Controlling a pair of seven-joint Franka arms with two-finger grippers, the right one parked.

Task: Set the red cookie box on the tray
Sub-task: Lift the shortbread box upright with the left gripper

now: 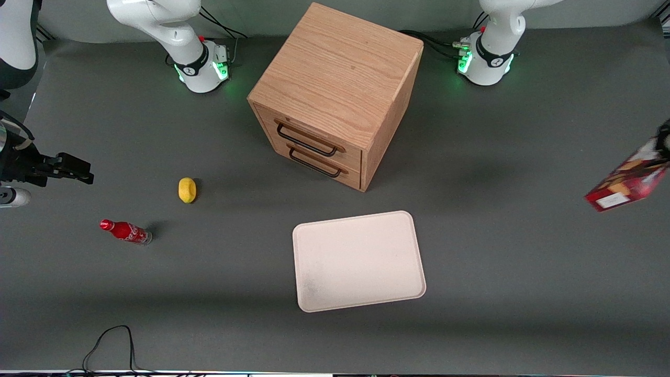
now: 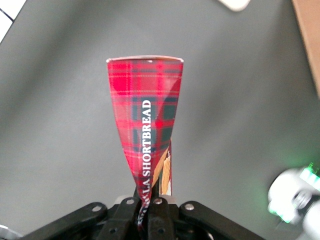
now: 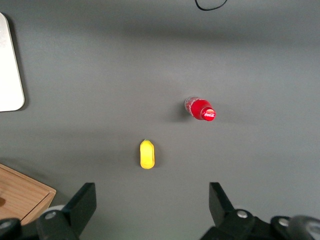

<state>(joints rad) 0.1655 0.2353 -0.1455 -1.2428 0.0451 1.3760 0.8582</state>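
White lettering reading "SHORTBREAD" runs along the tartan side of the red cookie box (image 2: 147, 135), which has a white label panel on its lower end. The gripper (image 2: 150, 212) clamps the box's end between narrowly set fingers. The box hangs tilted in the air at the working arm's end of the table (image 1: 523, 293), well apart from the tray (image 1: 358, 260). The tray lies bare, just in front of the wooden drawer cabinet (image 1: 337, 94), with open table all round it. The cabinet shows two drawers, each with one dark handle. Toward the parked arm's end stand one small red soda bottle (image 1: 125, 231) with white script and one yellow lemon (image 1: 187, 190).
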